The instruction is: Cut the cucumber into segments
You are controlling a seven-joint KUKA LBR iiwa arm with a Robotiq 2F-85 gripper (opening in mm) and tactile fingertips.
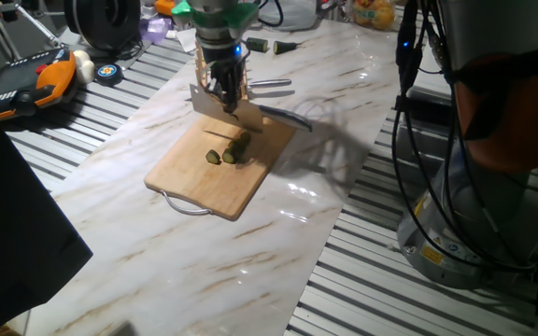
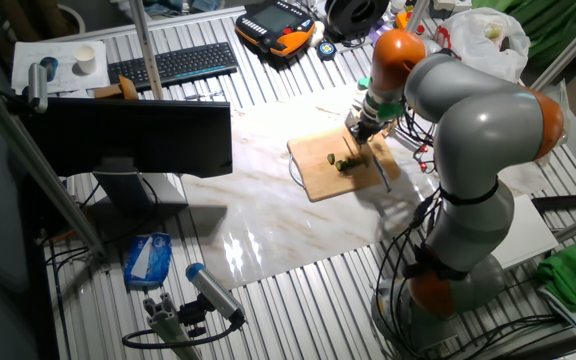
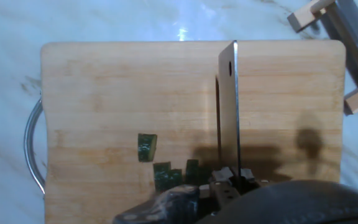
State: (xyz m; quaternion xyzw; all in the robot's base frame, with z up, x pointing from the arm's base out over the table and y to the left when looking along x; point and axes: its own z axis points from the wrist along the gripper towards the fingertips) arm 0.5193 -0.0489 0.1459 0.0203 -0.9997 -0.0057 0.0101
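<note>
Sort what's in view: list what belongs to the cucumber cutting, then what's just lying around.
Belongs to the job:
gripper
knife blade
cucumber pieces
wooden board

Lying about:
keyboard
monitor
orange-and-black pendant
paper cup

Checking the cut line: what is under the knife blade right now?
Under the knife blade the hand view shows bare wooden board and the blade's shadow. The cucumber segments lie left of it. The gripper hides the board at the blade's base.
</note>
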